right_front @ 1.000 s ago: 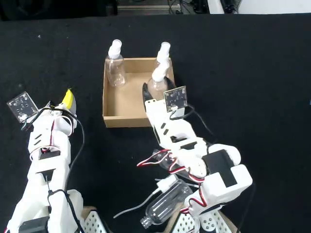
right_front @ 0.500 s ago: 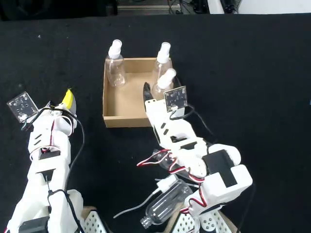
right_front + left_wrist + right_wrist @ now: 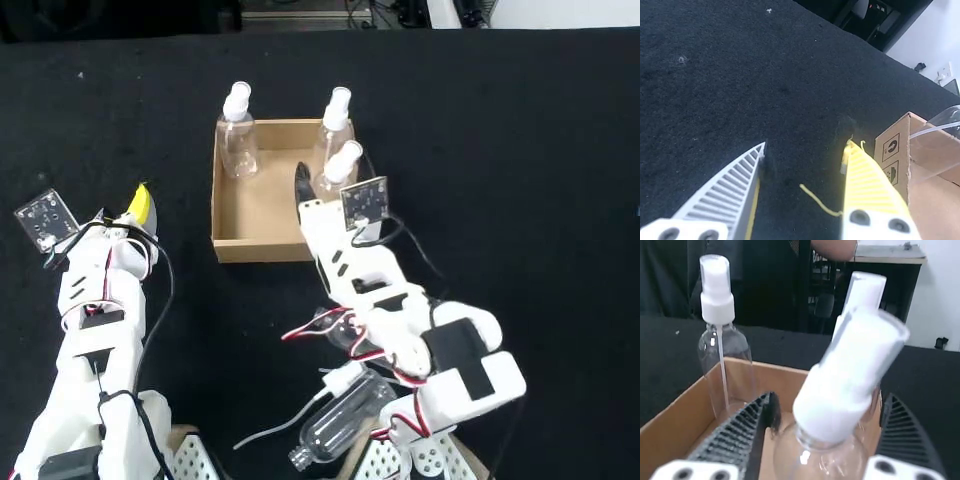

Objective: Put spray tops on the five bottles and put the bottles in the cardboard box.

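The open brown cardboard box (image 3: 260, 250) has bare floor along its front wall, and the black bench (image 3: 520, 150) lies open on both sides of it. In front of the box, a capless clear plastic bottle (image 3: 345, 420) lies partly hidden under the right arm. Our right end effector (image 3: 830, 400) is spread wide around a tilted clear bottle with a white spray top (image 3: 845, 385) at the box's right wall; we cannot tell whether it touches. Left of the box, the left end effector (image 3: 805, 145) gapes and holds nothing.

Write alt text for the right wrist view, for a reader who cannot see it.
A clear bottle with a white spray top leans tilted between the open gripper's black fingers, over a cardboard box. Two more spray-topped bottles stand upright in the box behind it, one in plain sight, one partly hidden by the tilted one.
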Motion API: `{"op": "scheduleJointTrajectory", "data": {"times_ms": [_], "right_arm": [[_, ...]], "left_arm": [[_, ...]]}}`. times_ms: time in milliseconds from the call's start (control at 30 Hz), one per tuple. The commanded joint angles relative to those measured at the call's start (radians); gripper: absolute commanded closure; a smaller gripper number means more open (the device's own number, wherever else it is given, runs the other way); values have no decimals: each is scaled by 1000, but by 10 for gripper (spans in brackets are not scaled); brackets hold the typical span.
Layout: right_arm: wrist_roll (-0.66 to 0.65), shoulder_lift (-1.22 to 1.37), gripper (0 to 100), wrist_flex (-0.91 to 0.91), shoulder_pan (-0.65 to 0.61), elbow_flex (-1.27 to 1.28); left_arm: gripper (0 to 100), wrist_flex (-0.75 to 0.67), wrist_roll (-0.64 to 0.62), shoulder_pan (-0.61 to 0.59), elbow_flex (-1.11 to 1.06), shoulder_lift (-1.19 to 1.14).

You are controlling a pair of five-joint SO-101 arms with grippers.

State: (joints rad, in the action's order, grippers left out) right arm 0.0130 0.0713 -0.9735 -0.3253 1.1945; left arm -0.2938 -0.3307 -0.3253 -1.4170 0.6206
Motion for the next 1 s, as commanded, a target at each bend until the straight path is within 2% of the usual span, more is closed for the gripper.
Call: {"op": "scheduleJointTrajectory", "data": {"times_ms": [0,233,467,600,767,967], "right_arm": [[-5,-81,705,-32,28,-1],[-5,-180,707,-20,31,5],[-3,-348,707,110,89,5],[-3,-495,707,221,78,24],[-2,-725,707,457,69,-4],[-2,-1007,708,910,71,-170]], "left_arm": [[780,-25,-8,8,7,5],[780,-25,-8,8,7,5],[780,-25,-8,8,7,5],[780,-25,-8,8,7,5],[780,-25,-8,10,7,5],[780,-25,-8,10,5,5]]}}
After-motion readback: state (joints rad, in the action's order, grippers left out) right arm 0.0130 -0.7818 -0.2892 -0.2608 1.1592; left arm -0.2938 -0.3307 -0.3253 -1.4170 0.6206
